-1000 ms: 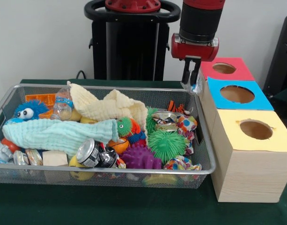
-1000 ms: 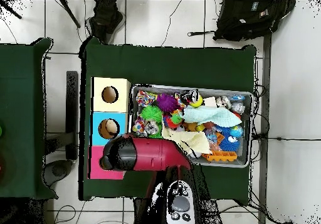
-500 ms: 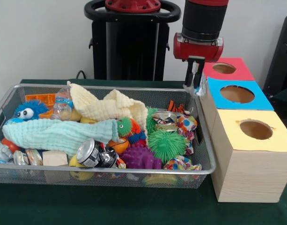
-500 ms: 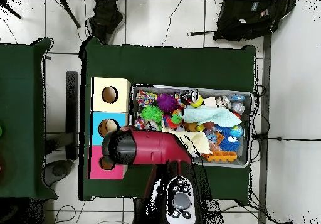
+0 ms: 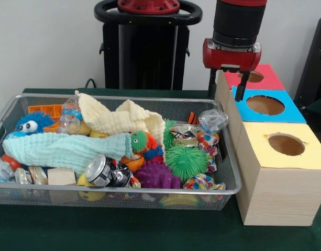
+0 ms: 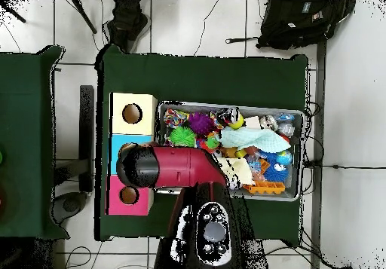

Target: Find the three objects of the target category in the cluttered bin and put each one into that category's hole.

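My gripper [image 5: 227, 87] hangs open above the seam between the wire bin [image 5: 97, 96] and the blue-topped box [image 5: 265, 105]. Nothing sits between its fingers [image 5: 242, 88]. Just below it, a crumpled clear plastic piece [image 5: 212, 120] lies in the bin's far right corner on top of the clutter. Three wooden boxes with round holes stand in a row beside the bin: red top [image 5: 266, 78], blue top, yellow top [image 5: 286, 144]. From overhead, the red arm [image 6: 170, 168] covers the blue box [image 6: 118, 142] and hides the gripper.
The bin holds a mint towel [image 5: 61, 149], a cream towel [image 5: 123, 121], a crushed can [image 5: 103, 171], a clear bottle [image 5: 70, 116], spiky balls in green [image 5: 186, 161] and purple [image 5: 156, 177], a blue fuzzy toy [image 5: 32, 123] and a wooden block [image 5: 61, 177].
The gripper moved right toward the boxes and opened. The clear plastic piece it was carrying dropped into the bin's far right corner.
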`<state>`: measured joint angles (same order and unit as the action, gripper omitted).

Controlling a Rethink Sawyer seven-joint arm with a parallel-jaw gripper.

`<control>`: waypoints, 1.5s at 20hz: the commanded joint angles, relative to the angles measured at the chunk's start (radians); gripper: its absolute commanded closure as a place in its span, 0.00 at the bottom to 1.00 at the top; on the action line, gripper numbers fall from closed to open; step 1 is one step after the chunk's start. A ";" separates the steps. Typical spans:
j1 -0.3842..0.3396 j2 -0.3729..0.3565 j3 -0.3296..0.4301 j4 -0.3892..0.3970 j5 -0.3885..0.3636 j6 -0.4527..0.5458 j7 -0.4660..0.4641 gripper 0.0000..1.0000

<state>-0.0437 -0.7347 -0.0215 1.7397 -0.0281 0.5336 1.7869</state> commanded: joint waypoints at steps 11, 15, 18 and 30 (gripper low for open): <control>0.011 0.081 0.094 -0.161 -0.003 0.179 0.040 0.00; -0.009 0.091 0.111 -0.163 -0.006 0.170 0.012 0.00; -0.024 0.088 0.118 -0.157 -0.011 0.178 -0.008 0.00; -0.096 0.072 0.143 -0.094 -0.048 0.143 -0.051 0.00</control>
<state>-0.0786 -0.6902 0.0329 1.6087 -0.0314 0.6408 1.7869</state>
